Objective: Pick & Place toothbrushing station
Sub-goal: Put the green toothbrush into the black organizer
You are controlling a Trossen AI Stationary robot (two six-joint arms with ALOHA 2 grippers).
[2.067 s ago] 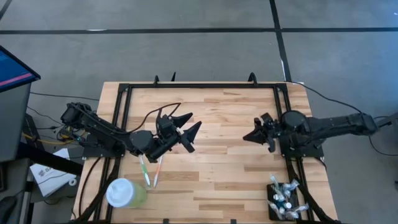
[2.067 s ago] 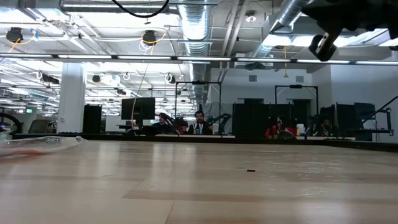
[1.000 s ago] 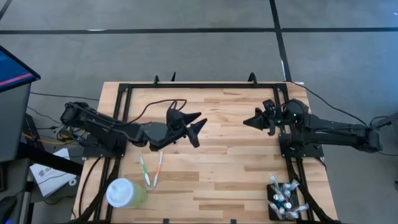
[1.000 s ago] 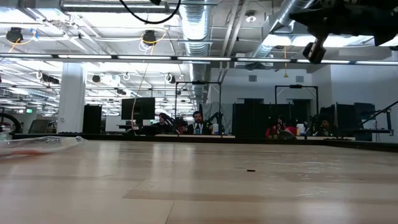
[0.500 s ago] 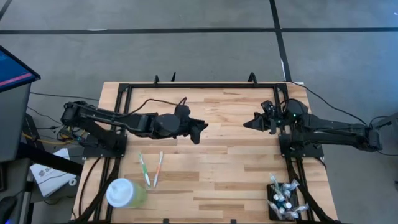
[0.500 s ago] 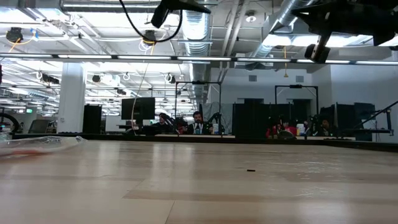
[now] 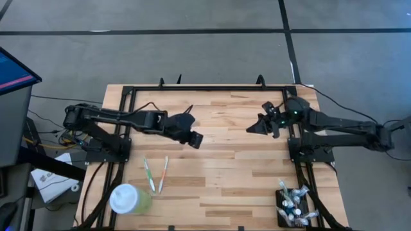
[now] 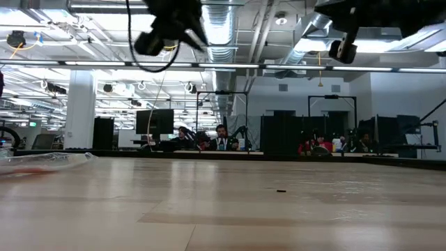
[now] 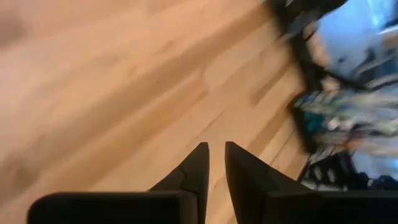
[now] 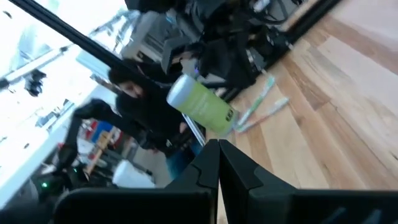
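Here the small black rectangular toothbrushing station with a slotted top (image 7: 295, 206) sits at the wooden table's (image 7: 231, 186) near right corner, bristling with small pale tubes and brushes, untouched by either arm.

The right gripper (image 7: 255, 126) hangs above the table's far right part, fingers pressed together, holding nothing. Its tip points toward the table's middle, so the station lies behind it and toward the near edge, on the same side as that arm's base.

The left gripper (image 7: 194, 139) hovers just left of the table's middle, its fingers (image 9: 198, 169) narrowed to a slim gap with nothing between them. From there the station is well apart, diagonally across toward the near right corner.

Judgement: the right arm is the nearer one and has the shorter path; it would need to swing back toward the near edge and spread its fingers first. The station's long axis seems to point toward the near edge.

Near the left near corner stand a pale green cup with a white lid (image 7: 130, 199) and two thin toothbrushes (image 7: 155, 174) lying side by side.
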